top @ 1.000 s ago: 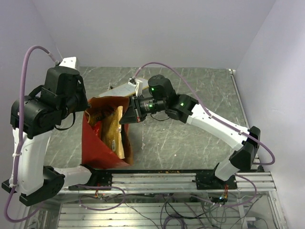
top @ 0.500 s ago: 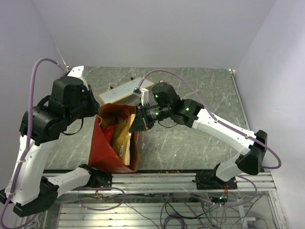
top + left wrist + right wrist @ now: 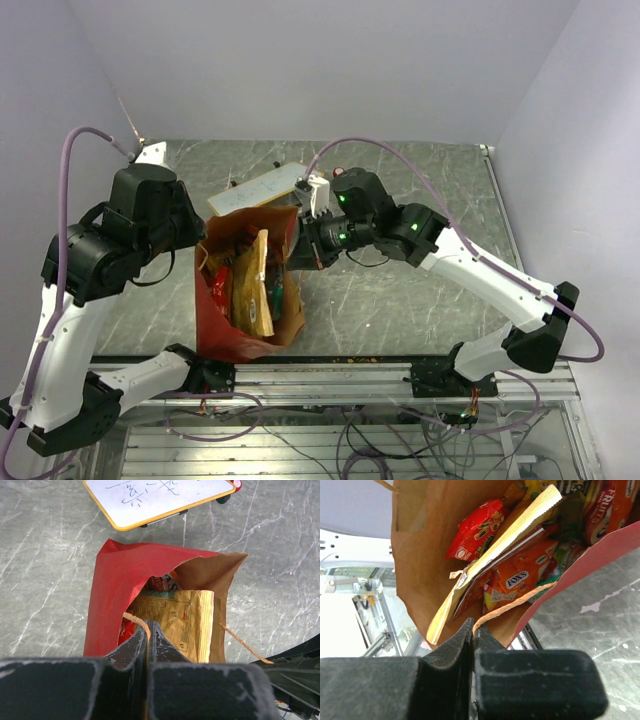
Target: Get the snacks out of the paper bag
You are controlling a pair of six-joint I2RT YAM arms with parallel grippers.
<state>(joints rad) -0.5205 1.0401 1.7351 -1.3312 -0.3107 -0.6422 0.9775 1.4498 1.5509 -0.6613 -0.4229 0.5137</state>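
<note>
Red paper bag holding snacks.
Left gripper and right gripper are each pinching a tan handle.

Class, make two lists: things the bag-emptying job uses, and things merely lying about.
Belongs to the job:
red paper bag, brown kraft inside
glossy orange, red and yellow snack packets in it
left gripper and right gripper, each shut on a tan twisted handle

Lying about:
flat white board with yellow rim
</note>
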